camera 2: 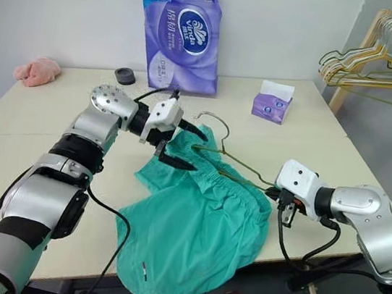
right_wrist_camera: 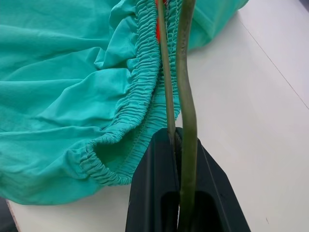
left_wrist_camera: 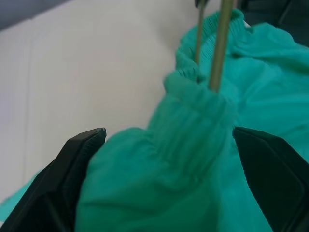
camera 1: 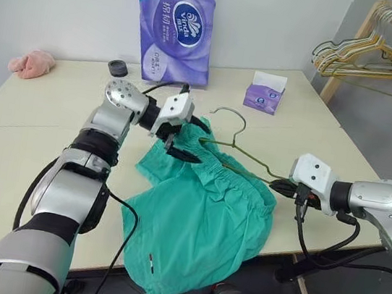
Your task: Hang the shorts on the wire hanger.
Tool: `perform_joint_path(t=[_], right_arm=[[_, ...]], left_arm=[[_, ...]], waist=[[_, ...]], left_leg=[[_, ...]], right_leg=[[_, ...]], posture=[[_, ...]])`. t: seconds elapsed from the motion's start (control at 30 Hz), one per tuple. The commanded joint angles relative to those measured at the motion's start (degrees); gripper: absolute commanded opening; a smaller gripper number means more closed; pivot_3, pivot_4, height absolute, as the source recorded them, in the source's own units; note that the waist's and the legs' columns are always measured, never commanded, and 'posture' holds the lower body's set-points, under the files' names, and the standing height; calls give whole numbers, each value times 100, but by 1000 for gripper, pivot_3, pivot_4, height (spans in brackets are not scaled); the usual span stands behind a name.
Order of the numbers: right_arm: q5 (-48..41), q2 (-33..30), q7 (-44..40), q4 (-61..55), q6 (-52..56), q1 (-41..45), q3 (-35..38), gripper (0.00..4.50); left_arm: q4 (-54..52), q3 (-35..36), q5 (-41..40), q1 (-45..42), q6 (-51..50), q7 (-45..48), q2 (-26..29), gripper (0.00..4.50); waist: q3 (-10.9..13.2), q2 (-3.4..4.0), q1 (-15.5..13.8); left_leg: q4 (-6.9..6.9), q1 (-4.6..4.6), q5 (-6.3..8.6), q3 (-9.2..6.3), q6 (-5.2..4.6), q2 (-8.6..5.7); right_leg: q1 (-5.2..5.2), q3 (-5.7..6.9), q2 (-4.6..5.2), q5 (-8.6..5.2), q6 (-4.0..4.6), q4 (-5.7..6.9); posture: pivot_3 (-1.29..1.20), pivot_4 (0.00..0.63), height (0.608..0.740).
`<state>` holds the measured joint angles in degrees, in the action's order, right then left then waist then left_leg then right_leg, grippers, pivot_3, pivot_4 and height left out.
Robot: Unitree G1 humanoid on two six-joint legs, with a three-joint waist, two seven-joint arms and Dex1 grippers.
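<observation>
The teal-green shorts (camera 1: 200, 221) lie on the table (camera 1: 30, 131), one leg hanging over the front edge. The thin olive wire hanger (camera 1: 230, 109) lies across them, its hook pointing to the back and its wires (right_wrist_camera: 186, 96) running inside the gathered waistband. My right gripper (camera 1: 283, 187) is shut on the hanger's right corner, level with the waistband's right end. My left gripper (camera 1: 198, 144) is open, its black fingers (left_wrist_camera: 82, 164) on either side of the waistband's left end, where the hanger's wires come out of the fabric (left_wrist_camera: 212, 72).
A tall purple tissue pack (camera 1: 175, 27), a black round object (camera 1: 118, 68) and a small purple tissue box (camera 1: 265, 94) stand at the back of the table. A pink cloth lump (camera 1: 32, 63) lies far left. A wooden rack (camera 1: 378, 19) with several hangers stands at the right.
</observation>
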<state>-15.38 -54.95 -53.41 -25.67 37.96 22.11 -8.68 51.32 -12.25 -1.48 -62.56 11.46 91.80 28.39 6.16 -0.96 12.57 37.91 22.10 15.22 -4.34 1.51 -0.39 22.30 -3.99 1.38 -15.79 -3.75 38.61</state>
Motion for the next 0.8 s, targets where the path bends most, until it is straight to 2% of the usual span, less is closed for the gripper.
perform_joint_path(t=[0.03,0.13,0.63,0.8], right_arm=[[67,-22,-51,-199,-158,200,91,0],[110,-6,-73,-203,-181,237,84,0],[165,69,-71,-322,-181,403,11,0],[151,89,-74,-336,-145,415,37,0]], left_arm=[[-49,7,92,-169,196,-34,122,4444],[23,1,155,-203,207,-96,107,4444],[-67,-24,173,10,-57,-163,-15,2281],[-321,-51,-130,123,-474,42,32,1614]], waist=[[0,0,2],[0,0,1],[0,0,4],[0,0,9]], left_leg=[[0,-1,0,1,0,0],[0,-1,0,0,0,0],[0,0,0,-1,0,0],[1,-1,0,0,0,0]], right_leg=[[0,-1,0,0,0,0],[0,0,1,0,0,0],[0,1,1,0,0,1],[0,0,1,0,0,2]], posture=[[-260,74,740],[-258,73,740],[-261,78,740],[-262,77,740]])
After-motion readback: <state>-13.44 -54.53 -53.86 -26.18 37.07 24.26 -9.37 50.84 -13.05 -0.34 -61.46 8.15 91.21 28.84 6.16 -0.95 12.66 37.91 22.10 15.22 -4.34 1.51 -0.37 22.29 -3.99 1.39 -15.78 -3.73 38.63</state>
